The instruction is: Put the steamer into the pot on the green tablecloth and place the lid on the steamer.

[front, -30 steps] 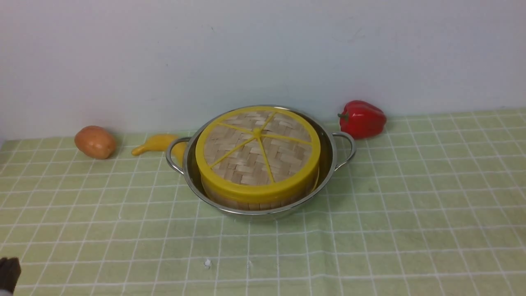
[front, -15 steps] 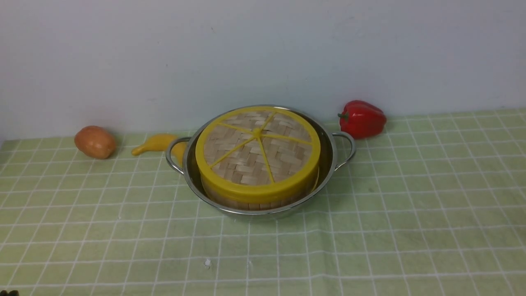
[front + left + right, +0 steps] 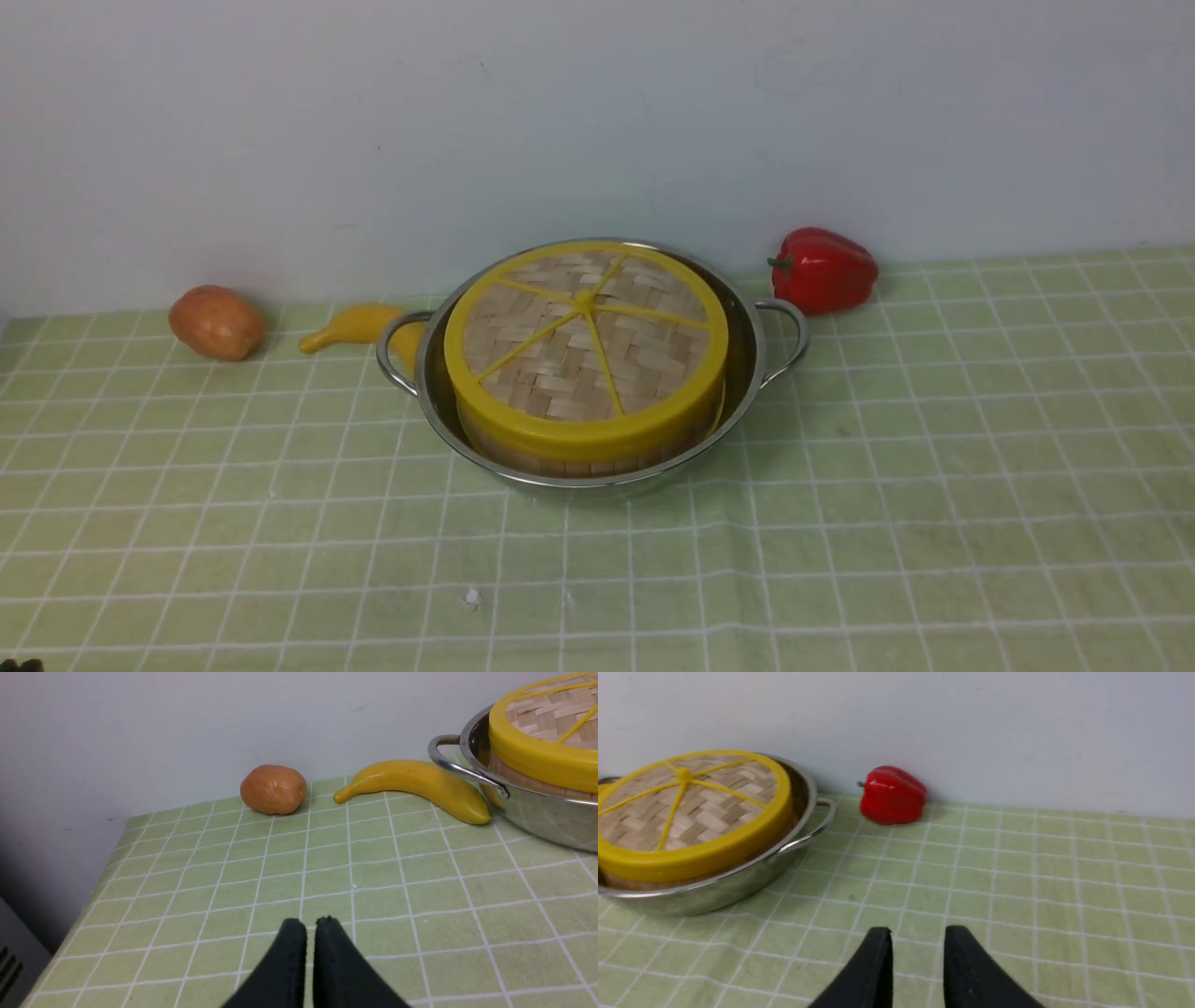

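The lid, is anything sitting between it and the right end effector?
Nothing visible does. In the right wrist view only bare tablecloth lies between the right end effector and the lid, which already sits on the steamer inside the pot. The pepper is off to the side.

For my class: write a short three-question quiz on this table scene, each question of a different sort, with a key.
1. True or false: the lid sits on the steamer inside the pot.
2. Which item lies beside the pot's left handle? A) red pepper B) banana C) potato
3. Fill in: the left tool is ___, holding nothing.

Key: 1 true; 2 B; 3 shut.
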